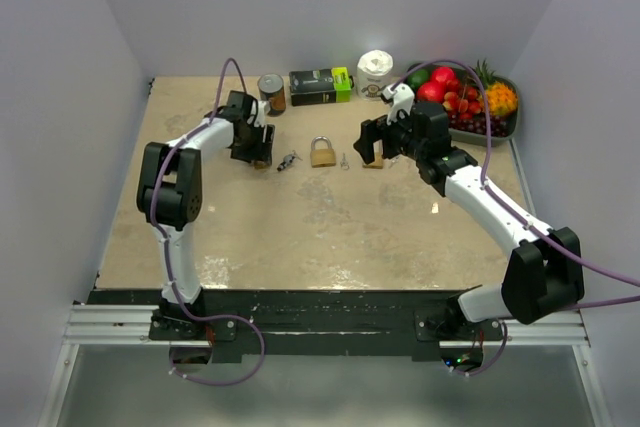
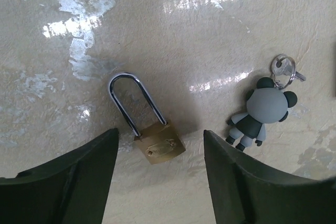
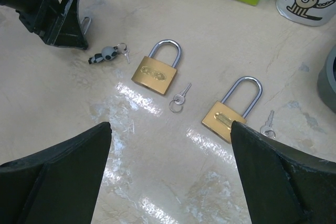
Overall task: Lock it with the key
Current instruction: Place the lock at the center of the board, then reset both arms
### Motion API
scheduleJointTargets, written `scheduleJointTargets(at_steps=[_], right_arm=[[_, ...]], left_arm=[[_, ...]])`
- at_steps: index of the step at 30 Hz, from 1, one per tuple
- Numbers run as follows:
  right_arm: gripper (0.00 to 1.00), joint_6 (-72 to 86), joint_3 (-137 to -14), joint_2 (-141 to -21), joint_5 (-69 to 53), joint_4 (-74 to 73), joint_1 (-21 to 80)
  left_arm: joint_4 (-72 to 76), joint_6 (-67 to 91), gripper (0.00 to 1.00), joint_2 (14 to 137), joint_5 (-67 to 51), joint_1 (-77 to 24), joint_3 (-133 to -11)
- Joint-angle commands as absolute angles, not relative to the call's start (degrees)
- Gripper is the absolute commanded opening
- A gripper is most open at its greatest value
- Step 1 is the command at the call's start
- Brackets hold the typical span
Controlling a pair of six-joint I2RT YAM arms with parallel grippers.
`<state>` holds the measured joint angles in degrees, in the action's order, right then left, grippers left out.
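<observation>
Three brass padlocks lie on the table. One long-shackled padlock [image 2: 158,144] lies right under my open left gripper [image 2: 159,132], between its fingers, not held. A grey panda keychain [image 2: 262,112] with a key [image 2: 286,70] lies just right of it. The middle padlock [image 3: 155,72] has a loose key [image 3: 179,96] beside it. A third padlock [image 3: 230,114] with another key [image 3: 268,124] lies by the right finger of my open, empty right gripper [image 3: 170,124]. In the top view the left gripper [image 1: 258,150] and right gripper [image 1: 372,145] flank the middle padlock [image 1: 322,153].
Along the back stand a brown can [image 1: 271,93], a black-and-green box [image 1: 320,86], a white toilet paper roll [image 1: 375,74] and a grey tray [image 1: 505,130] of fruit. White walls enclose the table on three sides.
</observation>
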<state>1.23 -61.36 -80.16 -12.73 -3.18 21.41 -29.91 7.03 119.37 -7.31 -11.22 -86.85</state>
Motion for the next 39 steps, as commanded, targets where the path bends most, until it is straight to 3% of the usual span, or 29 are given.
scheduleJointTargets(at_steps=[1,6,7,13,17,22,25,32,39], right_arm=[[0.99,0.44,-61.26,-78.4,-11.6,-1.41,21.09],[0.99,0.26,-62.22,-78.31,-11.6,-1.49,21.09],[0.99,0.26,-62.31,-78.31,-11.6,-1.49,21.01],[0.99,0.35,-62.67,-77.17,-11.43,-0.88,20.39],[0.99,1.49,-62.67,-75.5,-10.64,-0.26,19.34],[0.99,4.56,-61.88,-73.48,-11.07,-0.26,15.83],[0.99,7.2,-59.86,-71.37,-12.13,-0.26,13.36],[0.99,6.6,-51.0,-64.26,-14.68,-0.87,12.75],[0.99,4.75,-44.65,-58.1,-16.96,-1.14,12.83]], left_arm=[[-31.38,7.65,0.73,120.5,-5.18,-11.25,-86.75],[-30.85,6.51,0.79,117.08,-6.23,-11.25,-86.75],[-30.59,5.81,0.99,115.42,-6.68,-11.25,-86.84],[-31.73,-3.68,0.99,107.69,-7.11,-10.81,-91.05],[-34.0,-12.28,0.99,102.93,-14.5,-10.28,-94.38],[-39.46,-13.89,0.99,101.0,-16.96,-10.28,-98.61],[-38.77,-14.85,0.99,96.79,-18.63,-10.98,-94.5],[-29.27,-14.86,0.99,83.24,-17.05,-14.76,-71.23],[-24.18,-11.26,0.99,78.76,-16.26,-16.96,-63.99]])
